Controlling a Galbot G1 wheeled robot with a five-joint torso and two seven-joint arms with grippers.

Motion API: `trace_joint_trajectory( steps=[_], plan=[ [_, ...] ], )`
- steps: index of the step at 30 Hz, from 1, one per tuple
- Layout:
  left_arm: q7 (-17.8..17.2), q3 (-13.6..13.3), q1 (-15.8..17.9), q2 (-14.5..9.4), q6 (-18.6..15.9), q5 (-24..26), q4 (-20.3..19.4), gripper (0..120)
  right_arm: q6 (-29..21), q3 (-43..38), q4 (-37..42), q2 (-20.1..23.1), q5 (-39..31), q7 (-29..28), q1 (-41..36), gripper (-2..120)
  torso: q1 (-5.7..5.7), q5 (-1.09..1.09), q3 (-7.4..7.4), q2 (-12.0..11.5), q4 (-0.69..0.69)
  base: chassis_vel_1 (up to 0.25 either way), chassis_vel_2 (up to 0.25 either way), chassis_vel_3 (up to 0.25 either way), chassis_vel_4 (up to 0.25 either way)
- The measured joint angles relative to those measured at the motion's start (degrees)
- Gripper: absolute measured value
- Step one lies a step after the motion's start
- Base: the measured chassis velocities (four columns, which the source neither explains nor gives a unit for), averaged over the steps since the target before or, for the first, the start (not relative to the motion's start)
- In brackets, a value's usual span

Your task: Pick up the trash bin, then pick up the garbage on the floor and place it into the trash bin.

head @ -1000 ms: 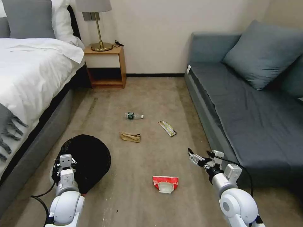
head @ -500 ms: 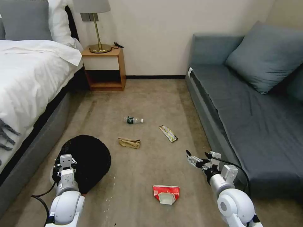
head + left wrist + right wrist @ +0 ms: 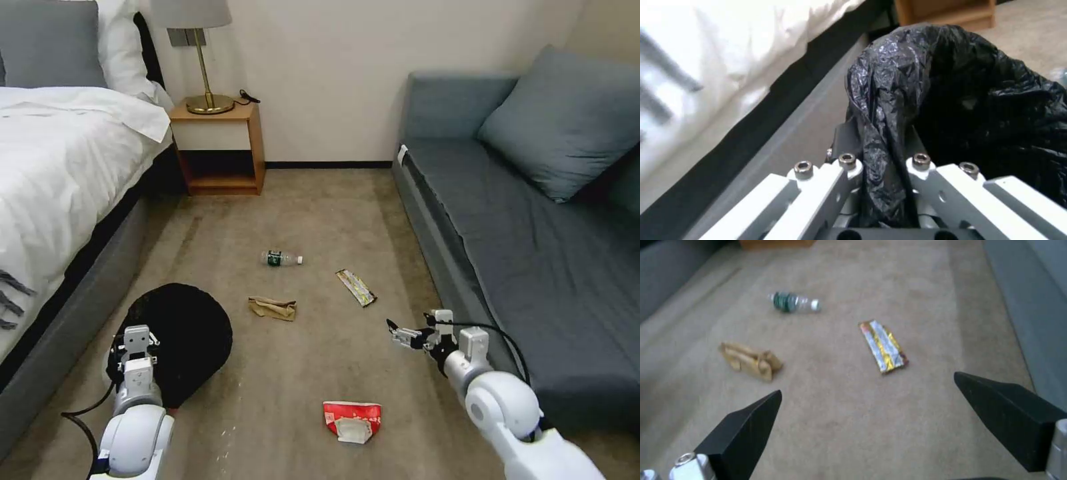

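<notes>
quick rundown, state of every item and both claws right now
low round white trash bin lined with a black plastic bag: rim gripped, tilted beside the bed
left claw: shut on the bin rim
right claw: open, empty, above the carpet
crushed red-and-white carton: lying on the carpet
crumpled brown paper bag: on the carpet
clear bottle with green label: on its side
flat yellowish snack wrapper: flat on the carpet

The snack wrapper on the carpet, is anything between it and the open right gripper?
Nothing visible. The right gripper hangs open above bare carpet, and the snack wrapper lies flat ahead of its fingers, apart from the paper bag and bottle.
</notes>
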State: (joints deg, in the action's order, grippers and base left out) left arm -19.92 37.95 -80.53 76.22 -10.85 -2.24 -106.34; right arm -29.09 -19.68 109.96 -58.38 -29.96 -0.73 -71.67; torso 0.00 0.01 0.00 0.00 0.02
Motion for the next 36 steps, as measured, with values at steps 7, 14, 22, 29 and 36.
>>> trace_joint_trajectory(
  steps=[7,14,22,29,36],
  plan=[
    [1.5,-1.1,1.5,-0.4,1.1,-1.1,1.3,5,-1.9,7.5,-2.7,5.8,2.1,5.6,3.3,100,0.0,0.0,0.0,0.0,-0.02,0.0,0.0,0.0,0.0],
    [1.8,-0.9,1.7,0.7,1.6,-2.8,1.7,5,-2.4,17.1,-5.0,7.2,6.3,8.5,5.9,100,0.0,0.0,0.0,0.0,-0.02,0.0,0.0,0.0,0.0],
    [1.8,-1.6,0.4,2.0,2.7,-6.7,1.0,5,-2.2,23.2,-7.1,7.6,11.7,11.0,6.0,100,0.0,0.0,0.0,0.0,-0.02,0.0,0.0,0.0,0.0],
    [1.9,-1.3,-1.3,3.2,4.1,-9.0,0.6,5,-1.3,26.9,-11.6,6.1,16.6,11.8,6.2,100,0.0,0.0,-0.01,0.0,-0.02,0.0,0.0,0.0,0.0],
    [1.9,-1.1,-1.8,3.2,4.4,-9.1,0.2,5,-0.7,29.1,-17.6,3.4,19.6,11.8,8.0,100,0.0,-0.01,0.0,0.0,-0.02,0.0,0.0,0.0,0.0]
  ],
)
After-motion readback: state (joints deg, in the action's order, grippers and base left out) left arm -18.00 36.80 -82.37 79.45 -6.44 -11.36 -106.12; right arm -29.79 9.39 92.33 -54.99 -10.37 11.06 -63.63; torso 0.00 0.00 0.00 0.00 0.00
